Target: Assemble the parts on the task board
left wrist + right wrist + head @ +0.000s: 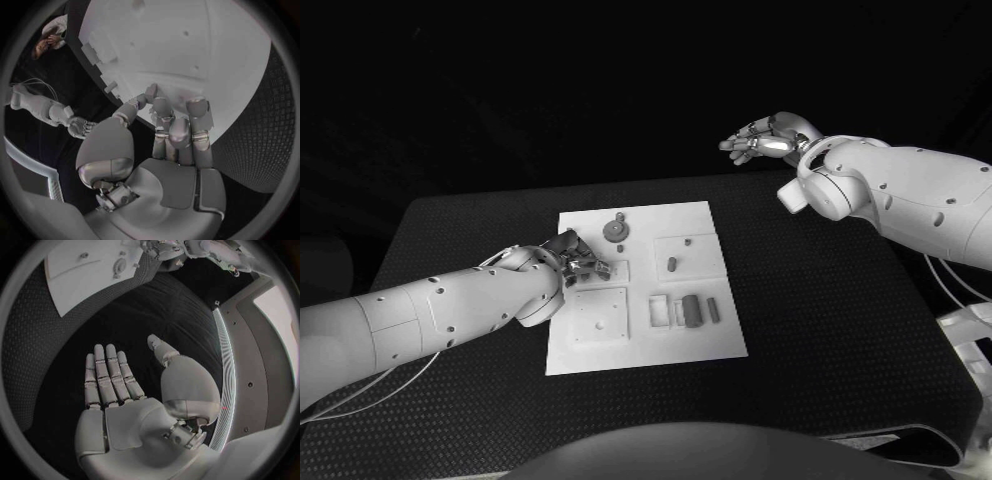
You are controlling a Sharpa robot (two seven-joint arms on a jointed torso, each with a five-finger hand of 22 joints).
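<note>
The white task board (pixel 687 222) lies in the middle of the black table. On it I see a round grey part (pixel 615 230), a small peg (pixel 672 264), two upright rectangular parts (pixel 700 309) and a square plate (pixel 600 315). My left hand (pixel 574 260) sits over the board's left edge. In the left wrist view its fingertips (pixel 195 106) touch the white board (pixel 187 50), and whether anything is pinched under them is hidden. My right hand (pixel 767 140) is raised beyond the table's far right corner. It is spread flat and holds nothing (pixel 119 385).
The black table (pixel 848 330) has bare room to the right of the board and in front of it. The right wrist view shows the board (pixel 81 270) far off, with the left hand (pixel 164 249) at its edge. A cable (pixel 387 385) trails under the left arm.
</note>
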